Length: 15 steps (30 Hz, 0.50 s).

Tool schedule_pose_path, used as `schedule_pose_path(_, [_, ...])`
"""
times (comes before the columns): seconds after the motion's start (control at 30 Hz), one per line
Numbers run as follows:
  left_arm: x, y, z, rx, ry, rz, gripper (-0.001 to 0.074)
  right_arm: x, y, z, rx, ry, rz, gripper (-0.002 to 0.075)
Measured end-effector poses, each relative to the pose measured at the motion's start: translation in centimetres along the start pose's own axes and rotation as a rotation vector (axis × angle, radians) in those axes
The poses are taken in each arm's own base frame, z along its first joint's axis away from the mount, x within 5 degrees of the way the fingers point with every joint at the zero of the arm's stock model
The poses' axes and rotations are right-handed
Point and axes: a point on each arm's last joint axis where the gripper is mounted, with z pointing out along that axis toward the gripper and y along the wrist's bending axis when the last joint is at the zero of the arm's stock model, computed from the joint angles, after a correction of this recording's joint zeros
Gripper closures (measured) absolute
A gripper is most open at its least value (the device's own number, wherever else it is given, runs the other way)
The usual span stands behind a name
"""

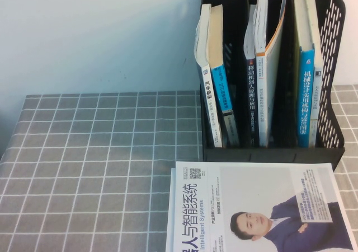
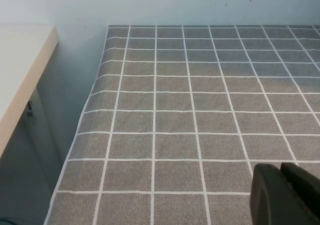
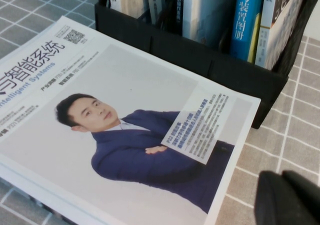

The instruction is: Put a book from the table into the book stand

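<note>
A white book (image 1: 257, 207) with a man in a blue suit on its cover lies flat on the table at the front right, just before the black book stand (image 1: 330, 95). It also shows in the right wrist view (image 3: 115, 120), with the stand (image 3: 200, 60) behind it. The stand holds several upright books in three slots. My right gripper (image 3: 282, 177) is shut and empty, above the cloth beside the book's corner. My left gripper (image 2: 281, 169) is shut and empty over bare cloth at the table's left. Neither gripper shows in the high view.
A grey checked cloth (image 1: 100, 162) covers the table. The table's left edge (image 2: 82, 120) drops off beside a pale cabinet (image 2: 20, 70). A white wall stands behind the table.
</note>
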Motion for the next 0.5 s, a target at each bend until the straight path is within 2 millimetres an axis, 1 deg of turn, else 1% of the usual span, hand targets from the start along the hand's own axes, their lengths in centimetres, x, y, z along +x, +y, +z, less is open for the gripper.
schedule_pose_path(0.5, [0.00,-0.02,0.00,0.002,0.000,-0.006,0.0735,0.00,0.00,0.00,0.000,0.000,0.000,0.0729])
